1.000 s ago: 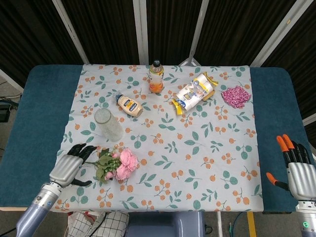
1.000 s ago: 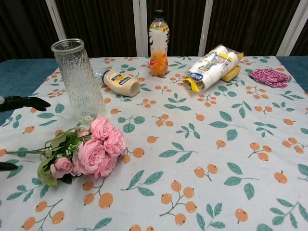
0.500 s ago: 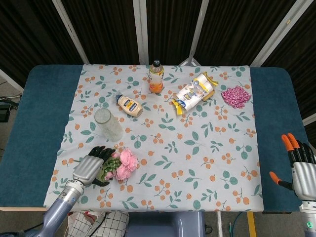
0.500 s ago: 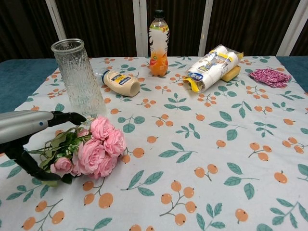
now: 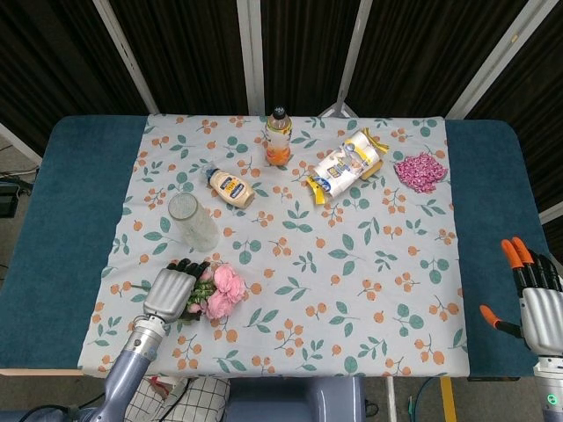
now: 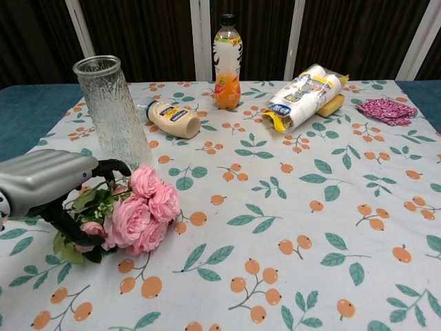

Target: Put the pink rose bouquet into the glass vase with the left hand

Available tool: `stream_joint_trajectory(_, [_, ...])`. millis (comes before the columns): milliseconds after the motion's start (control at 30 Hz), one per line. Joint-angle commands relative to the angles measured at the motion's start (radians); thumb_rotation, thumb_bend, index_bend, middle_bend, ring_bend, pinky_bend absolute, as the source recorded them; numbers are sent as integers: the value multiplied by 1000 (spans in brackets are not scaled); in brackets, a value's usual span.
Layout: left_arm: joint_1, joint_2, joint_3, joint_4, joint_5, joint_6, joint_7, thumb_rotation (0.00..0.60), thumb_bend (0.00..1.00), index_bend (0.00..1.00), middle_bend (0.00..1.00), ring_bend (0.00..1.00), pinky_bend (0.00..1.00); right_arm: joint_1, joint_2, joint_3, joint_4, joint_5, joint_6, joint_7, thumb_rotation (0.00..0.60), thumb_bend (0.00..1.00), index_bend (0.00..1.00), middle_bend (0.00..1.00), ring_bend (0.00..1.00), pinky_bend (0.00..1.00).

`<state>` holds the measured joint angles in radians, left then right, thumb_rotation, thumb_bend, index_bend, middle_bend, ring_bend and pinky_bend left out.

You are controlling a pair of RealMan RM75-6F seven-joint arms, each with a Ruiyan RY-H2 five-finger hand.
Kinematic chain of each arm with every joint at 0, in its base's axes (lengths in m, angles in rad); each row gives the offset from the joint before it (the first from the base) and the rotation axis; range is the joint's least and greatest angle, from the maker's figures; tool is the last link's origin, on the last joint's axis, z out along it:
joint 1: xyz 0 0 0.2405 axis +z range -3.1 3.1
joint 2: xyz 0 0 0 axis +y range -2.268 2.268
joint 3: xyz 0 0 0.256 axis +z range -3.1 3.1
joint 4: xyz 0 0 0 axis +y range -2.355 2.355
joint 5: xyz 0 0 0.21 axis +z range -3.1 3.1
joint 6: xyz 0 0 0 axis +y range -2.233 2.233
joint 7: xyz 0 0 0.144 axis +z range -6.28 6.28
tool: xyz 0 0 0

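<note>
Your left hand [image 6: 48,181] curls its fingers [image 6: 110,167] over the pink rose bouquet [image 6: 134,214], not visibly clamped; lifting early could drop it or topple the glass vase [image 6: 112,110].

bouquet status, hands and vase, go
Left hand over the pink rose bouquet stems, grip unconfirmed. Right hand open, idle. Bouquet flat on table; glass vase upright, empty, mouth unobstructed.
</note>
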<state>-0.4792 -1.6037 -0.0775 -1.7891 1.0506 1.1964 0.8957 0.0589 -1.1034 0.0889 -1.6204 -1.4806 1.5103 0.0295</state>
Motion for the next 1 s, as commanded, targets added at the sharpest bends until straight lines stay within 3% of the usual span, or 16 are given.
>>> stream_joint_trajectory(33, [-14,-26,4,22,-12,24,48,600,244,180,247,169,301,4,-5,-3,1,-7,-3,-7,600,222,0,0,41,61])
stream_joint_trajectory(267, [-39,-51,5,45,-40,20,97,600,272,237,267,175,303,4,-6,-1,-1,-5,-3,-3,600,221,0,0,41,61])
stream_joint_trajectory(533, [-62,-100,21,109,0,44,116,600,364,443,493,348,464,2,-3,1,1,-4,1,10,600,221,0,0,41,61])
stream_joint_trajectory(667, [-62,-122,28,148,25,62,112,600,380,471,515,374,475,1,-1,1,1,-4,2,20,600,221,0,0,41,61])
stream_joint_trajectory(867, [-57,-120,23,151,99,84,16,600,403,498,540,401,477,-1,1,4,1,-7,10,33,600,222,0,0,41,61])
stream_joint_trajectory(1000, [-50,-83,22,81,139,81,-68,600,403,502,535,402,477,-2,2,4,1,-4,7,36,600,221,0,0,41,61])
